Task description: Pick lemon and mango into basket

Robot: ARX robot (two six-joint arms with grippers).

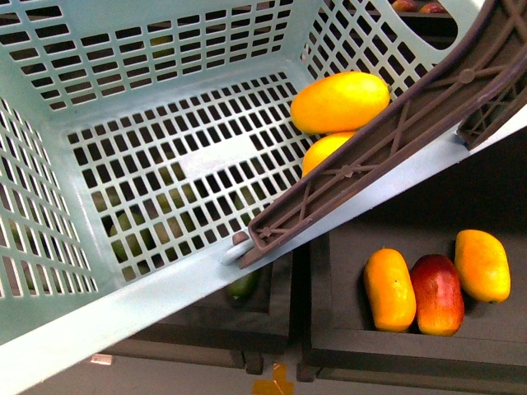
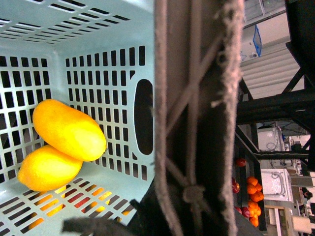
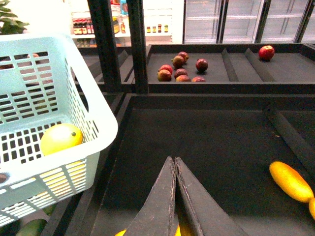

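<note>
Mango (image 1: 339, 101) and lemon (image 1: 323, 151) both sit inside the teal basket (image 1: 123, 49), touching, mango on top, tucked in the corner under the brown handle (image 1: 387, 140). Right tool (image 3: 175, 164) is pinched fully closed w/ nothing in it. Left tool: can't tell.

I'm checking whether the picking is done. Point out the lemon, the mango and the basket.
lemon (image 2: 47, 169), left wrist view, middle of its skin.
mango (image 1: 339, 102), front view, centre of its upper side.
basket (image 1: 115, 317), front view, bare near rim.
</note>
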